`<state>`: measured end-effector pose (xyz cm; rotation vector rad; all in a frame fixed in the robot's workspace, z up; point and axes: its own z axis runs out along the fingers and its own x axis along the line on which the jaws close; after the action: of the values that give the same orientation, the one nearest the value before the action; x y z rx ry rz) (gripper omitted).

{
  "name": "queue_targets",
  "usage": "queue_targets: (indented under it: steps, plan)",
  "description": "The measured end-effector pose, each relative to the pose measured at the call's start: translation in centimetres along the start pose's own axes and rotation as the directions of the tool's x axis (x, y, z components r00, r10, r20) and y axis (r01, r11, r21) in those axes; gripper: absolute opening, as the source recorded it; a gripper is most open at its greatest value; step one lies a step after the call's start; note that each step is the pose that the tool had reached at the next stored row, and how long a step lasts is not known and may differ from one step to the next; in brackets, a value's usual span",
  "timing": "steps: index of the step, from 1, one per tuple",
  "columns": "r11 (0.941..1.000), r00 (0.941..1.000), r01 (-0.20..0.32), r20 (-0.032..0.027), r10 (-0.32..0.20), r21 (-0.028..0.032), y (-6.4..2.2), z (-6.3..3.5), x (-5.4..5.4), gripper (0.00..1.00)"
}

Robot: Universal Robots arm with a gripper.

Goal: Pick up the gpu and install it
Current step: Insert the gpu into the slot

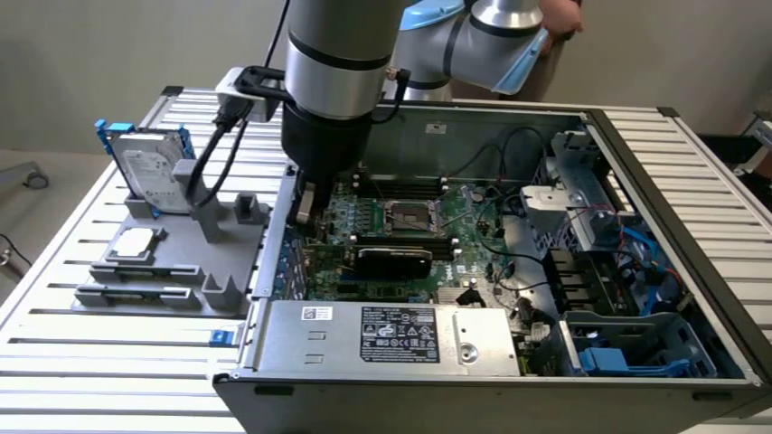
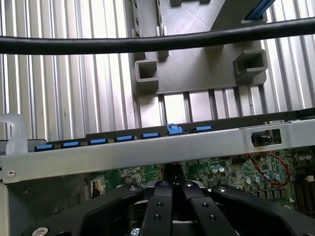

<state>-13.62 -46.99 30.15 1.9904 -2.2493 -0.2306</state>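
Near the gpu [image 1: 392, 261], closed claw [image 2: 172, 187].

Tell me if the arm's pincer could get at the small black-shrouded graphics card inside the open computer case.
Probably yes. The black-shrouded graphics card sits uncovered on the green motherboard, and the pincer, shut, hangs low just to the exterior view's left of it with nothing between.

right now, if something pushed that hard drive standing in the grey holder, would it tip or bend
Probably stiff and heavy for its size: the hard drive looks like a metal-cased block. It stands on edge, so a push could tip it, though the grey holder holds its lower end and likely braces it.
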Motion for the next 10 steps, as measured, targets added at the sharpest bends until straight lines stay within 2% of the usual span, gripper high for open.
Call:
queue_targets:
  steps: [10]
  plan:
    - [1.0,1.0,-0.008,0.0049,0.008,-0.0003,-0.01,0.25,-0.33,0.11]
